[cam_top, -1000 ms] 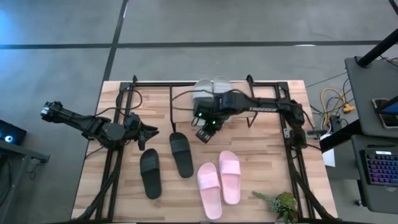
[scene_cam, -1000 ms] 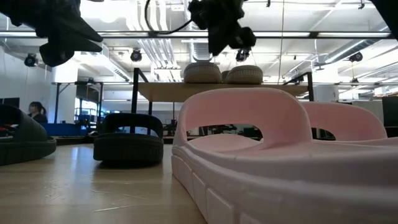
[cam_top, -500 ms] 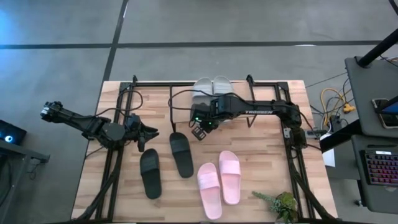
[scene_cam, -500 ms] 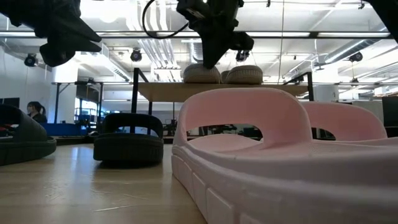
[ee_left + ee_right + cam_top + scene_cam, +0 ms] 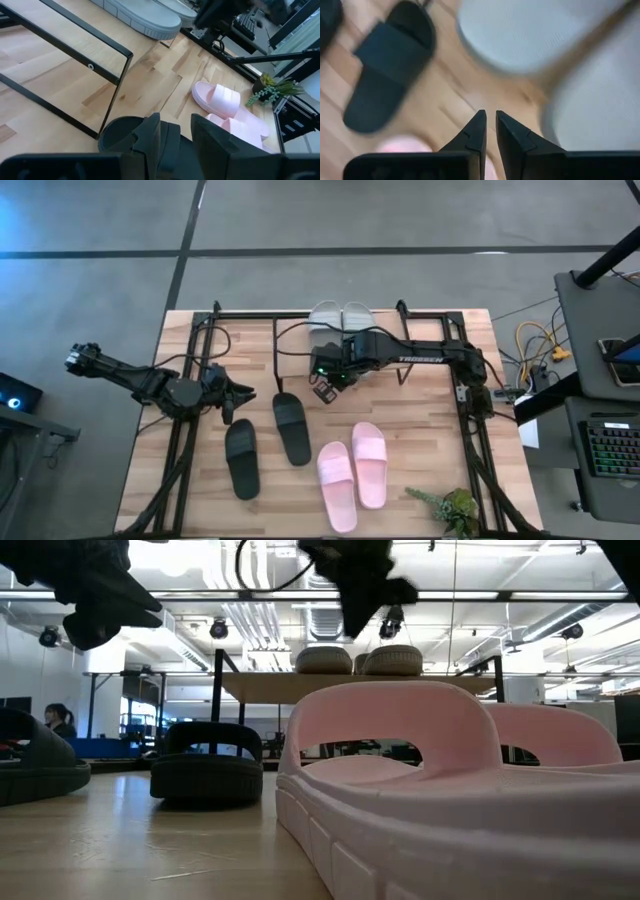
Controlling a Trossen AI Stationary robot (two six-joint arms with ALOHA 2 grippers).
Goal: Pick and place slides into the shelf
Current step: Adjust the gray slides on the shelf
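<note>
The pale grey-green slides (image 5: pixel 326 314) (image 5: pixel 357 312) rest sole-down, side by side, on the shelf's wooden plank (image 5: pixel 350 687) at the table's far edge. Two black slides (image 5: pixel 241 458) (image 5: pixel 291 427) and two pink slides (image 5: pixel 336 485) (image 5: pixel 370 463) lie flat on the table. My right gripper (image 5: pixel 325 387) (image 5: pixel 490 117) hangs in the air just on the near side of the shelf, shut and holding nothing. My left gripper (image 5: pixel 237 398) (image 5: pixel 175 125) hovers open above the black slides, toward the table's left.
A large black metal frame (image 5: pixel 275 340) runs along the table's sides and far edge. A small green plant (image 5: pixel 450 505) sits at the near right corner. Bare wood (image 5: pixel 410 420) lies between the shelf and the pink slides. A person (image 5: pixel 58 720) stands far off in the room.
My right gripper swung toward the table's left and dipped down to the left grey-green slide on the shelf. It then rose again and came back a little to the right. That slide now sits slightly farther toward the far edge. My left arm kept still.
</note>
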